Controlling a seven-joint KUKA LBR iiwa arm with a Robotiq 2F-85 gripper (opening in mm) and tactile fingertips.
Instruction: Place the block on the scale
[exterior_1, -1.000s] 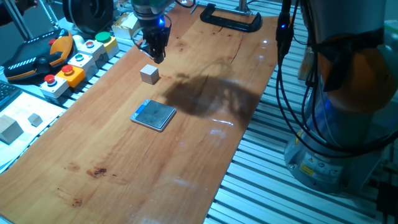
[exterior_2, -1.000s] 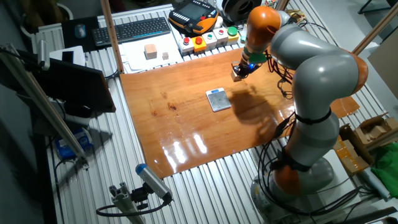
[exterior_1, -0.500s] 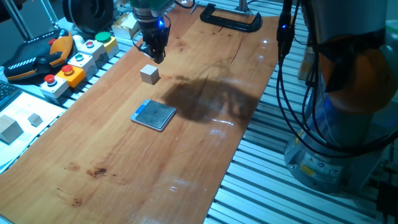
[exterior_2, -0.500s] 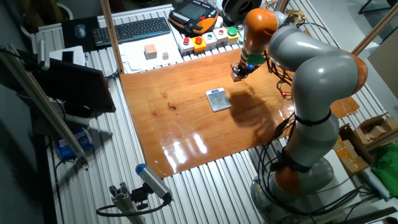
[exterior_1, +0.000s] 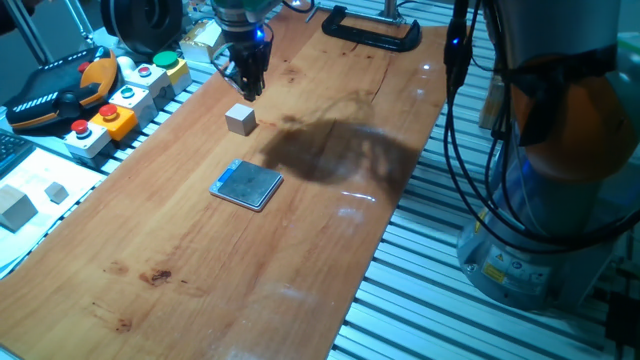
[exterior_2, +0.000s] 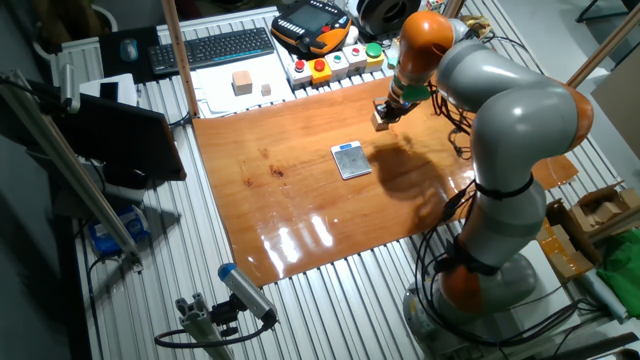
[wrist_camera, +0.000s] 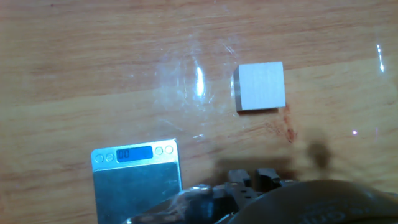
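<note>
The block (exterior_1: 240, 119) is a small pale cube resting on the wooden table, apart from everything else. The scale (exterior_1: 247, 185) lies flat a short way nearer the front, its grey-blue plate bare. My gripper (exterior_1: 246, 90) hangs just behind and above the block without touching it, fingers together and holding nothing. From the other side, the gripper (exterior_2: 389, 106) stands over the block (exterior_2: 381, 120), and the scale (exterior_2: 351, 160) is to its left. The hand view shows the block (wrist_camera: 261, 86) at upper right, the scale (wrist_camera: 137, 182) at lower left, and my fingertips (wrist_camera: 252, 178) at the bottom edge.
Coloured push-button boxes (exterior_1: 118, 108) line the table's left edge. A black clamp (exterior_1: 370, 30) lies at the far end. A larger and a smaller wooden block (exterior_1: 14, 206) sit off the table to the left. The arm's base and cables (exterior_1: 540, 200) stand on the right.
My gripper has hardly moved. The block and the scale have stayed where they were.
</note>
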